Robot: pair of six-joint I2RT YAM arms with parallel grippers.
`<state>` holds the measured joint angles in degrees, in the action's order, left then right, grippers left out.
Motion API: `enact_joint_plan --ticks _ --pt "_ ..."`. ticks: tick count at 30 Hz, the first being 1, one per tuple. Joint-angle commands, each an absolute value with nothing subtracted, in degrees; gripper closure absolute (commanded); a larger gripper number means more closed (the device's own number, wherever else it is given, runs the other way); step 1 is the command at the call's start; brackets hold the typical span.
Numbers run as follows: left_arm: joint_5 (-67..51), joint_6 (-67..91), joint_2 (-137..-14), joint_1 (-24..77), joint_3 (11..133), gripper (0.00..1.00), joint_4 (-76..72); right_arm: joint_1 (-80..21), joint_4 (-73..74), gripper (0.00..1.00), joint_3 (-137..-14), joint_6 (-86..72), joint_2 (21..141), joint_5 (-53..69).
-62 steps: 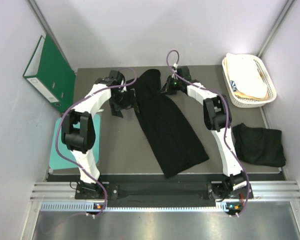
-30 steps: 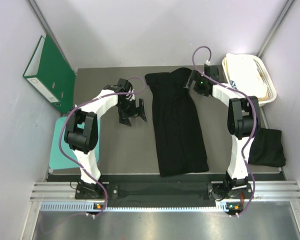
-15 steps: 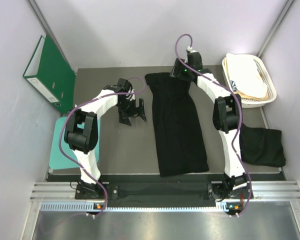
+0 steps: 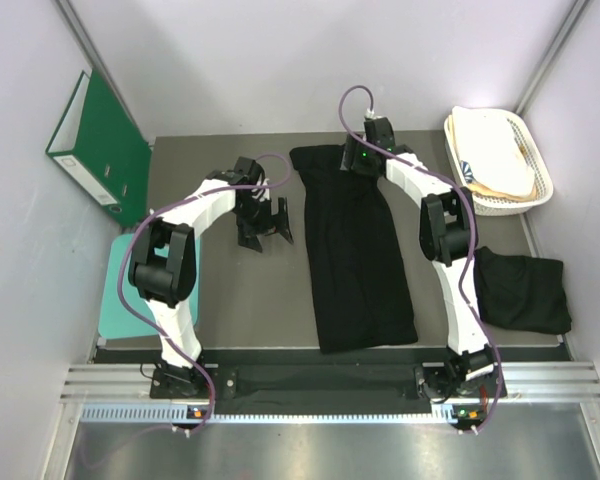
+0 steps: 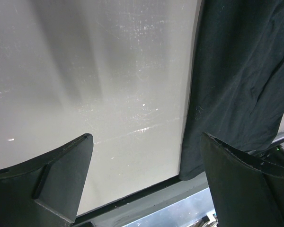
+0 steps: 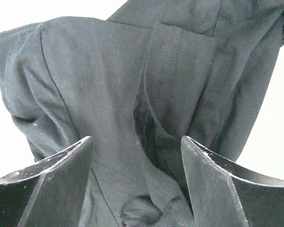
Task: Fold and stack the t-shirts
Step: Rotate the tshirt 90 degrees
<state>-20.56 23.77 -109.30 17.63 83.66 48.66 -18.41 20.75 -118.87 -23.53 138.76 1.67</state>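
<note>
- Centre t-shirt point(image 4: 360, 260): black, soft cloth, laid as 1 long strip from the upper centre of the top view down to the lower centre. It is judged to be already folded lengthwise.
- Second t-shirt point(image 4: 520, 290): a compact black bundle at the right edge of the counter point(image 4: 230, 290), well apart from the strip. It is judged to be folded, and so the base of the stack.
- Right tool point(image 4: 355, 162): held over the upper end of the strip with its 2 fingers spread apart and nothing pinched. In the right wrist view a stitched hem and several overlapping layers lie between the fingers.
- Left tool point(image 4: 265, 232): fingers spread apart and empty, over bare counter just left of the strip. The strip's long edge shows at the right of the left wrist view.
- Step in hand (judgement): the crosswise fold, upper end brought down over lower end.
- Method advised: both upper corners are to be taken, 1 per tool. Every layer is to be pinched, since a loose under-layer would be dragged askew.
- Method, continued: the end is to be carried low and level, then laid with its edges matched.
- Risk noted: the left tool is not yet at a corner, and a 1-sided lift is likely to twist the strip.
- Counter: flat, grey-brown and faintly scuffed, with glare showing in the left wrist view.
- Room: pale walls point(image 4: 280, 60) enclose the counter.
- A green binder point(image 4: 95, 140) leans at upper left.
- A teal mat point(image 4: 115, 300) lies at lower left.
- A white basket point(image 4: 540, 185) holding cream cloth point(image 4: 495, 150) sits at upper right.
</note>
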Motion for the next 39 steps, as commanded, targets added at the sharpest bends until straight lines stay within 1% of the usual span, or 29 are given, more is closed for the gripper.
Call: enact_joint_plan --ticks 1,3,4,6,9,12,13,15,22,28,31,39 --pt "-21.3 22.6 -110.2 17.7 83.8 0.01 48.9 -18.5 17.8 0.29 -119.7 -22.9 137.4 0.3" --pt "-21.1 22.7 -110.1 17.7 83.8 0.01 48.9 -18.5 18.2 0.38 -120.5 -22.8 138.5 0.3" --pt "-20.9 22.7 -110.2 17.7 83.9 0.01 48.9 -18.5 18.5 0.44 -121.5 -22.8 139.0 0.5" --pt "-20.9 22.7 -110.1 17.7 83.9 0.01 49.0 -18.5 19.2 0.47 -122.4 -22.9 140.4 1.1" --pt "-20.7 22.7 -110.1 17.7 84.0 0.01 49.1 -18.5 19.7 0.55 -123.0 -23.5 141.4 2.0" --pt "-20.6 22.7 -110.4 17.7 84.2 0.01 49.4 -18.5 19.7 0.73 -122.6 -23.6 141.7 2.7" --pt "-20.6 22.7 -110.5 17.6 84.3 0.01 49.4 -18.5 19.7 0.86 -122.4 -23.5 141.8 3.2" --pt "-20.6 22.8 -110.6 17.7 84.4 0.01 49.4 -18.5 19.2 1.00 -121.7 -23.6 141.2 3.3" --pt "-20.6 22.9 -111.2 17.7 84.6 0.01 49.7 -18.2 15.8 1.00 -117.6 -22.9 135.5 3.0" --pt "-20.7 22.8 -111.9 17.7 84.8 0.01 49.8 -17.9 11.6 1.00 -110.3 -22.9 125.9 0.3" --pt "-20.7 22.7 -112.2 17.6 85.1 0.01 49.9 -17.6 10.2 1.00 -107.5 -22.9 123.1 -2.7" --pt "-20.7 22.1 -113.1 17.7 85.8 0.01 50.4 -15.6 8.4 1.00 -102.4 -23.5 120.9 -5.8"
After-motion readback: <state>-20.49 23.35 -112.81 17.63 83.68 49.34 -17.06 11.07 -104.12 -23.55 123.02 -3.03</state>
